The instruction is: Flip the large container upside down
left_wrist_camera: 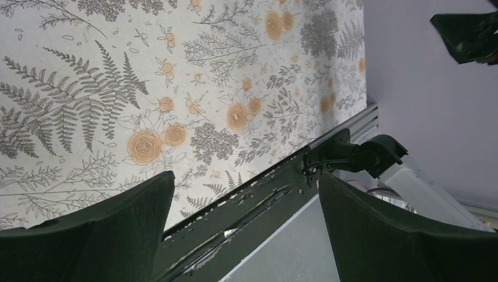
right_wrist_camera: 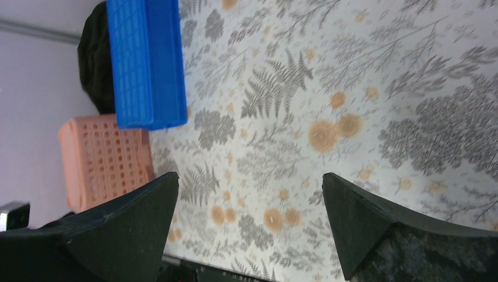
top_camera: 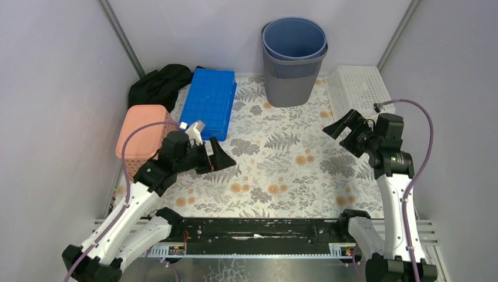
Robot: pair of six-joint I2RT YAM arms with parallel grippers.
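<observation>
Currently the large container [top_camera: 292,79], a grey ribbed bin, is standing upright at the back of the table, near the middle of the rear wall, with its mouth facing up. A blue bin [top_camera: 293,38] is sitting nested inside it, its rim rising just above the grey rim; only blue wall is showing inside that mouth. To the right, a white perforated basket [top_camera: 359,88] is lying beside the right wall, near the bin but apart from it. To the left, a blue crate [top_camera: 208,103] is lying flat with its gridded face up, and a black cloth [top_camera: 161,85] is bunching behind its far corner. A pink basket [top_camera: 144,132] is sitting just beside the crate at the left wall, closed face up, so its inside is hidden. The left gripper [top_camera: 212,160] is hovering over the floral tablecloth [top_camera: 282,164] beside the pink basket, jaws spread wide and gripping nothing. The right gripper [top_camera: 343,134] is hanging near the white basket, likewise spread wide and gripping nothing.
</observation>
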